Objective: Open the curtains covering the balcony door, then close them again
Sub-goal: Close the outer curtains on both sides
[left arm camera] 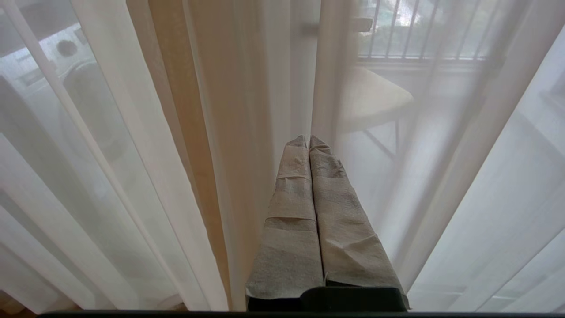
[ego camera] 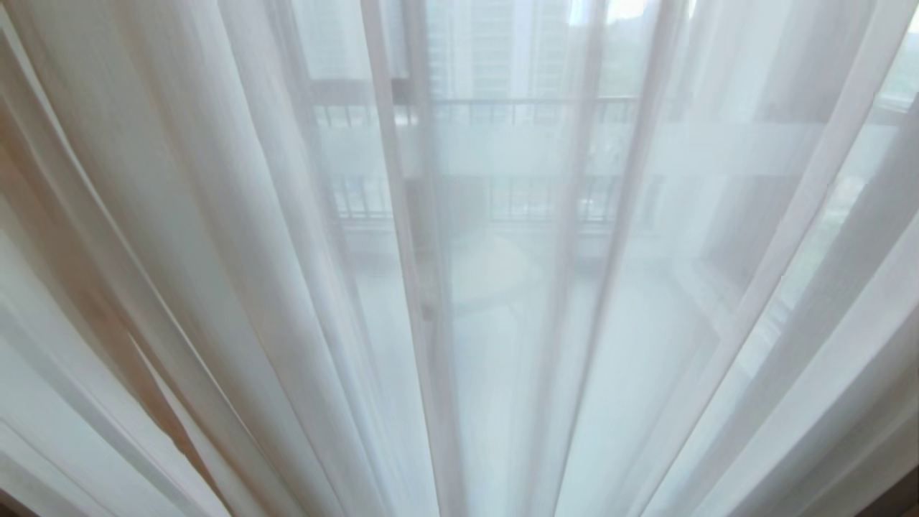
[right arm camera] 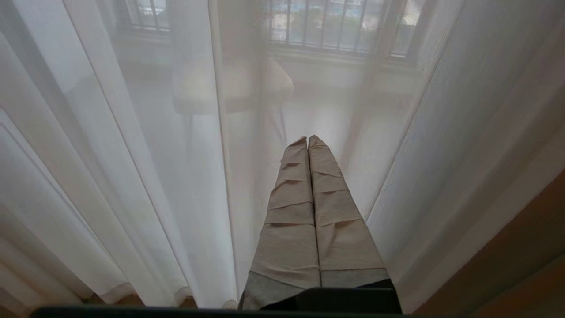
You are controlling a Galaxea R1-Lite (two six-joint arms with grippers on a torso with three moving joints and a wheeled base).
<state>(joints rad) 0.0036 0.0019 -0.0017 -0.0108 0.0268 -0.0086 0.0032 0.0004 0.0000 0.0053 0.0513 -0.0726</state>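
While the sheer (ego camera: 215,251) fills the whole head view, its long pleats run top to bottom, fanning out toward the lower corners. We see two layers of curtain: the white sheer across everything, and a beige drape (ego camera: 43,215) showing at the left edge. Through the sheer, in the upper middle of the frame, we make out railing bars (ego camera: 531,111) and dark upright frames.

Neither arm shows in the head view; only the wrist views give them. Our left gripper (left arm camera: 308,140) has its two wrapped fingers (left arm camera: 291,194) pressed together, holding nothing, tips just before the sheer beside a beige fold (left arm camera: 185,110). Our right gripper (right arm camera: 307,140) is likewise closed and empty, facing sheer only. A pale-seated chair beyond the cloth appears in both wrist views.
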